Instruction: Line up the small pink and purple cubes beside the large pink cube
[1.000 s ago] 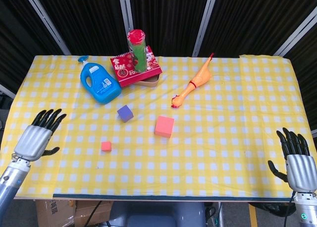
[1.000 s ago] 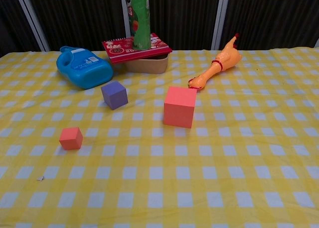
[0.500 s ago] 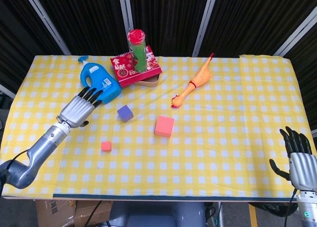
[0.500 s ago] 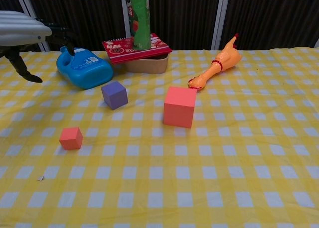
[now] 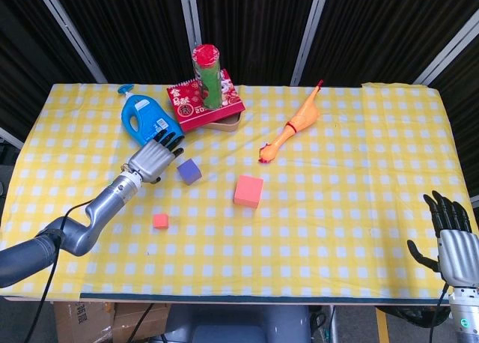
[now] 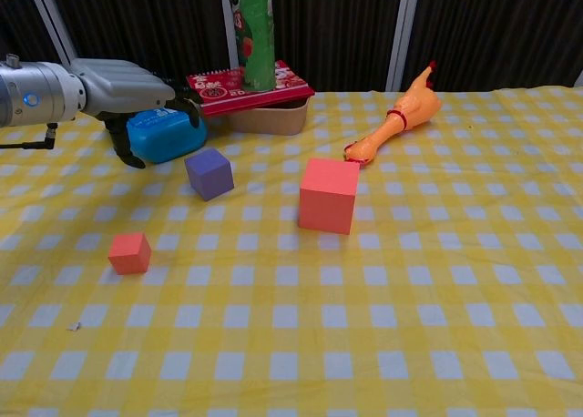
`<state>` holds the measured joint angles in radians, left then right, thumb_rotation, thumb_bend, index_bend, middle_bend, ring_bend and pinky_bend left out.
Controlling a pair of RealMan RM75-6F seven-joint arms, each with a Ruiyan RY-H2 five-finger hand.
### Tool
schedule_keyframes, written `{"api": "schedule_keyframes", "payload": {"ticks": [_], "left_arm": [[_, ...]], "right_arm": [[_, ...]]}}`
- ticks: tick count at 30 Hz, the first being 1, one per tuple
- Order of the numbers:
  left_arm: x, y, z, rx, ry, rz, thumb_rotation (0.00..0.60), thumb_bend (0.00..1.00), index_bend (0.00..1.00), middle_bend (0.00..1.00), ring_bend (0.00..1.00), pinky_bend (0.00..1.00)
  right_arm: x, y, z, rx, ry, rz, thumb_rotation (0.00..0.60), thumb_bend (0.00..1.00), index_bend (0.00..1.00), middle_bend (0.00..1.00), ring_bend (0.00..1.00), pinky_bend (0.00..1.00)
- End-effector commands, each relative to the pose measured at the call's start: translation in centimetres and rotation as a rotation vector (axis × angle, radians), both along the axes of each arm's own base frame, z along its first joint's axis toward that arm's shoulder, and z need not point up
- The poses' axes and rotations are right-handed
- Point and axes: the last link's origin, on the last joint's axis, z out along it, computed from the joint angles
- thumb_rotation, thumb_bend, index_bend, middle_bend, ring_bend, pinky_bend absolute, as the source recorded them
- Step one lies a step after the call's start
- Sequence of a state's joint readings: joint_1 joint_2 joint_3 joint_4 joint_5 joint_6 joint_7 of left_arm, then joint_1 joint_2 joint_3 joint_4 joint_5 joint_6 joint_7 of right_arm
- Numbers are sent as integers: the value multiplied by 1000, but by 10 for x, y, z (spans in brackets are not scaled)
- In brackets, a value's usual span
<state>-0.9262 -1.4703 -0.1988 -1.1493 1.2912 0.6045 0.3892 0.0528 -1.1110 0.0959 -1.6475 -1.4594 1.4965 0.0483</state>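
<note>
The large pink cube sits near the middle of the table. A purple cube lies to its left, and a small pink cube lies nearer the front left. My left hand hovers open just left of the purple cube, fingers spread, holding nothing. My right hand stays open at the table's front right corner, far from the cubes; the chest view does not show it.
A blue detergent bottle lies right behind my left hand. A red book on a shallow box carries a green can. A rubber chicken lies at the back right of the cubes.
My left arm has swung from the table's left edge inward and to the right, reaching a spot just left of the purple cube. The cubes and the right hand have hardly moved.
</note>
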Motion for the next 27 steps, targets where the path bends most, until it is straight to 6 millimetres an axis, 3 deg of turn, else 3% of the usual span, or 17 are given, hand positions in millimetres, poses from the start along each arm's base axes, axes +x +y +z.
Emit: {"api": "schedule_keyframes", "payload": {"ticks": [1,17,27], "left_arm": [[6,4,-10,-12,-5,2,600,236,172,0,0,69],[15,13,-35,-35,0,21,600,273,238,0,0,69],[18,16,-44,-16,-31,42,600,331,396,0,0,69]], "right_arm": [[0,0,0,1,-1,0,600,367,0,0,0,36],[-1,0,2,1,-14,-6,600,367,0,0,0,36],[0,1,1,1,-18,-4,600,367,0,0,0,36]]}}
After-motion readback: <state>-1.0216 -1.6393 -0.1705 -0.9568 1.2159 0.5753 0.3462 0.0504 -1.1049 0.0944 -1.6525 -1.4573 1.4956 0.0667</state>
